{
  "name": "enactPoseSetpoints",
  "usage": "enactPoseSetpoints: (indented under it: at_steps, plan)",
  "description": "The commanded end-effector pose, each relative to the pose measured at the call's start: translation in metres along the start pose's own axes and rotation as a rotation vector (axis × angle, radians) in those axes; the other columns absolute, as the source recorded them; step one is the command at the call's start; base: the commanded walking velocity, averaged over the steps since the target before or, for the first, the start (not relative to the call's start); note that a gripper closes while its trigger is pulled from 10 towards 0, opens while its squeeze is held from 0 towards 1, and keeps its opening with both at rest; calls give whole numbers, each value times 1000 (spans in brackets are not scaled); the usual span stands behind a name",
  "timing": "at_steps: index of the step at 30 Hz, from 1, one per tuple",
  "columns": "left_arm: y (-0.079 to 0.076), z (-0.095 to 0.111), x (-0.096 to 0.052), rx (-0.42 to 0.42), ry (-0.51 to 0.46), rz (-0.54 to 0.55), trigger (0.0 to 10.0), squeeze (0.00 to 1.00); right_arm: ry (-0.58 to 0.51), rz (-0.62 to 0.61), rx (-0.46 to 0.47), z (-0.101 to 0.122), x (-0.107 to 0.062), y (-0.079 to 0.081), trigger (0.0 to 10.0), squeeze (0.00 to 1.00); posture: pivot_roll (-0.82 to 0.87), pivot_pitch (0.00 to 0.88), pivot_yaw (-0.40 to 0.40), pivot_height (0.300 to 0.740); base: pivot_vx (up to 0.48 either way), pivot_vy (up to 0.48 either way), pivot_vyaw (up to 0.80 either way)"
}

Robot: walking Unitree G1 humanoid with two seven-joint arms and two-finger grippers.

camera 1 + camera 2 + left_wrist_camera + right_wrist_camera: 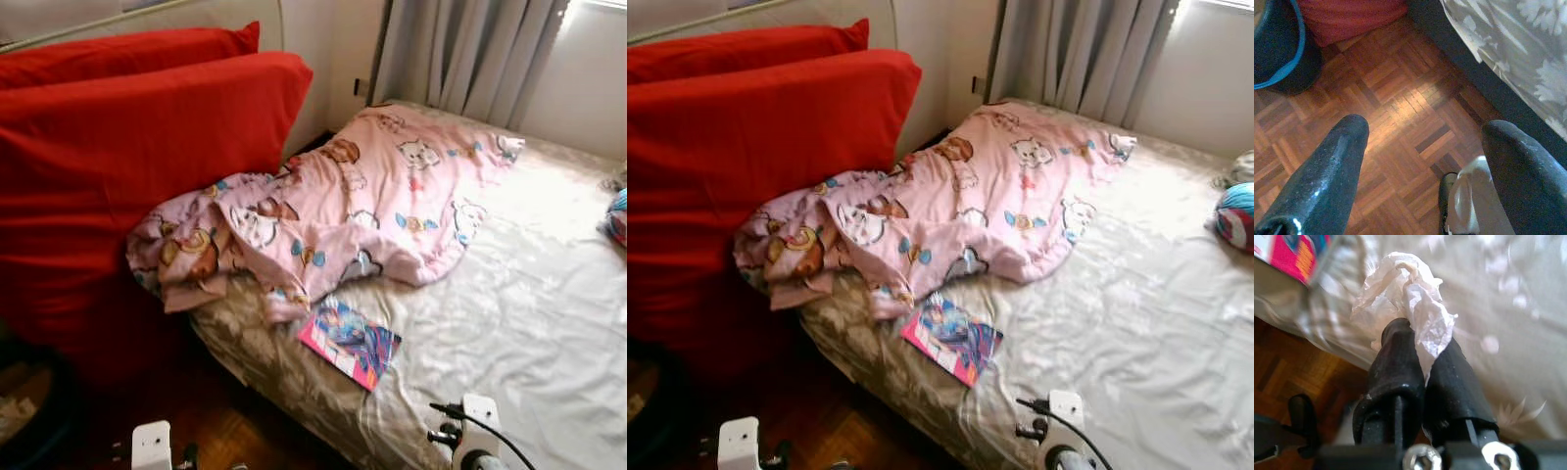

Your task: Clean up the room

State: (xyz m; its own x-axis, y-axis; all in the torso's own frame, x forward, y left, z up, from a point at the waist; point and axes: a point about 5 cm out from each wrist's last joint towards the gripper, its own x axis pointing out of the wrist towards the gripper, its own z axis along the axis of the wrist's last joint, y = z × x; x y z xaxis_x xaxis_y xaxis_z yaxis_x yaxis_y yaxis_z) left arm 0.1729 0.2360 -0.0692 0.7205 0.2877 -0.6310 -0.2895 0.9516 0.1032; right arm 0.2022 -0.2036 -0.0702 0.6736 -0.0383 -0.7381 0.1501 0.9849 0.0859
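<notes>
My right gripper [1418,340] has its jaws squeezed tight on one crumpled white tissue [1410,298]. The tissue is thin and wrinkly, all scrunched up like a little cloud. Its long way runs along my two black fingers [1396,377], and it pokes out past their tips, toward the bed [519,294]. I hold it just above the pale, flowery sheet near the edge of the bed, with the brown wooden floor [1396,107] below.

My left gripper [1425,142] hangs high over that floor, beside the bed. Its jaws are spread wide apart and hold nothing. Near it stands one dark bin with a blue rim [1283,54].

On the bed lies one pink blanket [362,196] with little cartoon animals on it. It is bunched up and stretches from the corner near the red pillows toward the window end. Just beside its lower edge lies one flat book [350,341] with a pink and blue cover. It sits at a slant, one corner pointing at the edge of the bed, and it is close to that edge.

Two big red pillows [137,147] stand one behind the other at the left of the bed. Gray curtains [460,54] hang at the far wall. At the far right of the bed there is one round blue and red thing [1236,217]; I cannot tell what it is.
</notes>
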Motion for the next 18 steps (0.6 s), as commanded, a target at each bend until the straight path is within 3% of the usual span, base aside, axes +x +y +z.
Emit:
enactPoseSetpoints:
  at_steps: [1, 18]
  plan:
    - [3, -7, -2, -9, 31, 13, 10000, 0, 12, 5, -13, -1, 0, -1, 10000, 0, 43, 0, -60, 740, 0, 0, 0]
    - [10, -20, -4, -21, 129, 14, 10000, 0, 32, 13, -52, -1, 0, 0, 10000, 0, 45, 0, -54, 740, 0, 0, 0]
